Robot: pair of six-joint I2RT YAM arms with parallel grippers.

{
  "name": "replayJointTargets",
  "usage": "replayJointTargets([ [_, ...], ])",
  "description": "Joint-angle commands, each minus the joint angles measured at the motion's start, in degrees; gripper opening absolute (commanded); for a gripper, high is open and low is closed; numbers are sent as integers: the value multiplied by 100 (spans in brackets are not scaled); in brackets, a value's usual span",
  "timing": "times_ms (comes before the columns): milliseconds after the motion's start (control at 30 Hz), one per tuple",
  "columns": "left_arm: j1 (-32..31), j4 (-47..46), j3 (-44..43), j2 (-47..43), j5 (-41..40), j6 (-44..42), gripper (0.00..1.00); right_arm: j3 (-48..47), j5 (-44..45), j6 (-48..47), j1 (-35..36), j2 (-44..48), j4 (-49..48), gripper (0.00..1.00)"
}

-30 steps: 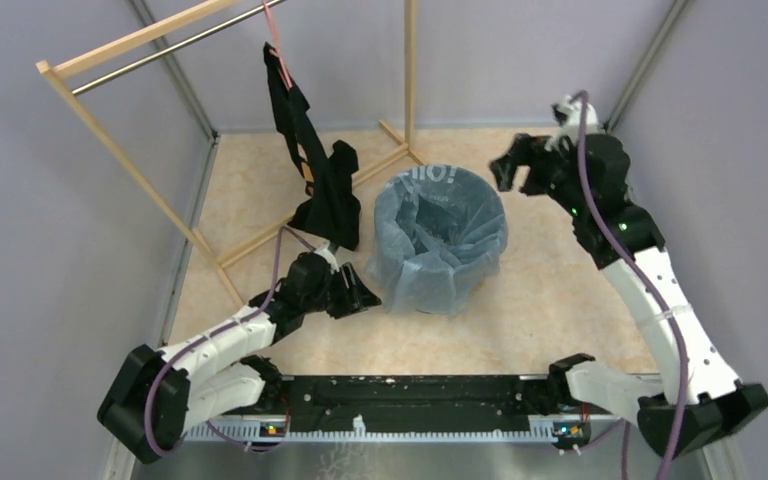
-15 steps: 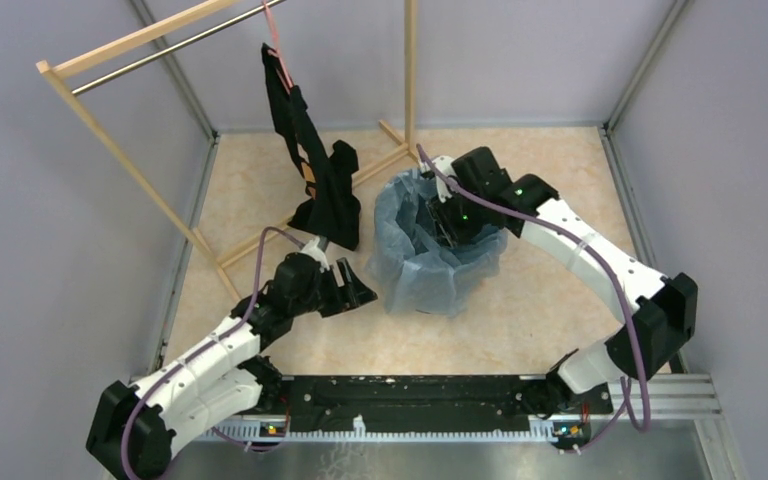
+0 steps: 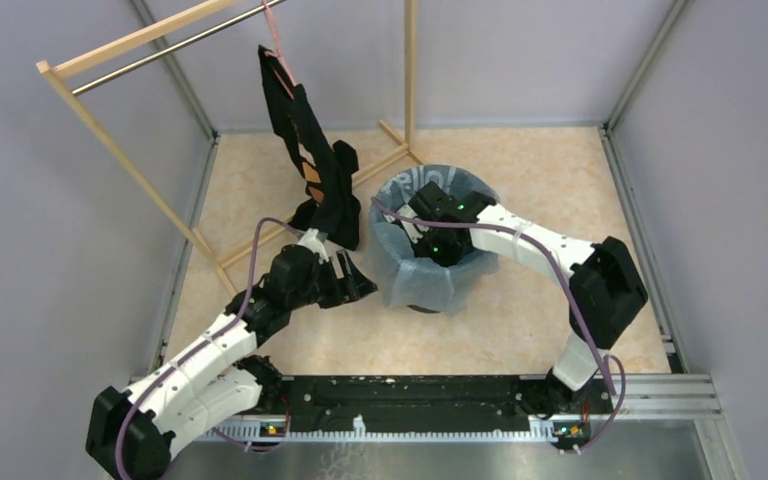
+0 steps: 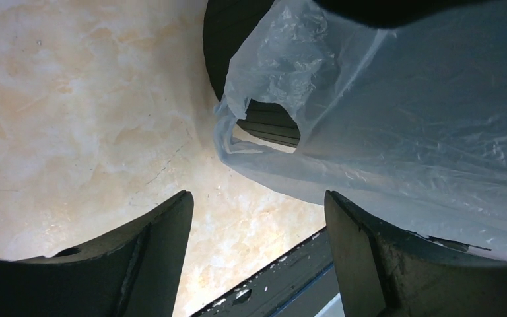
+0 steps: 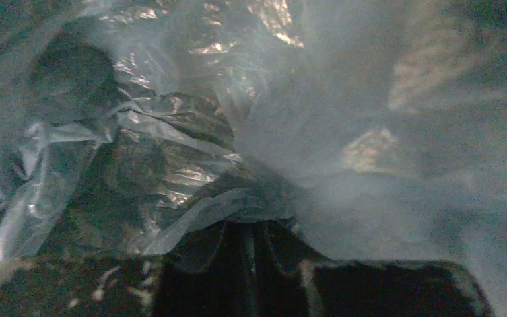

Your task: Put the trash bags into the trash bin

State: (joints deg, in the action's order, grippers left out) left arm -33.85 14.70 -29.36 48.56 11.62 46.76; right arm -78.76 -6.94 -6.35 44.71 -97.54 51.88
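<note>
The trash bin stands mid-table, almost wholly wrapped by the pale blue see-through trash bag, which lines its inside and hangs over its rim. My right gripper reaches down inside the bin. In the right wrist view its jaws stand nearly together, with bag film bunched at the tips. My left gripper sits low beside the bin's left side, open and holding nothing. The left wrist view shows the left gripper, the bag's loose edge just ahead of it, and the bin's black ribbed wall.
A wooden clothes rack stands at the back left, and a black garment with orange patches hangs from it down to the table near the bin. The arms' black base rail runs along the near edge. Grey walls enclose the table.
My right arm swung from the far right over the bin and down into it, and its jaws closed. My left gripper opened wider and stayed beside the bin.
</note>
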Motion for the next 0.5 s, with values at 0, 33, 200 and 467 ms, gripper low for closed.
replayJointTargets([
  [0, -24, 83, -266, -151, -123, -166, 79, 235, 10, -77, 38, 34, -422, 11],
  [33, -19, 81, -275, -130, -108, -173, 79, 318, 20, -70, 31, 2, -483, 11],
  [200, -24, 34, -333, 7, 40, -180, 79, 954, -287, 90, -113, 77, -1028, 12],
  [467, -18, -173, -360, 212, 264, -169, 79, 1609, -600, 334, -293, -73, -2069, 32],
])
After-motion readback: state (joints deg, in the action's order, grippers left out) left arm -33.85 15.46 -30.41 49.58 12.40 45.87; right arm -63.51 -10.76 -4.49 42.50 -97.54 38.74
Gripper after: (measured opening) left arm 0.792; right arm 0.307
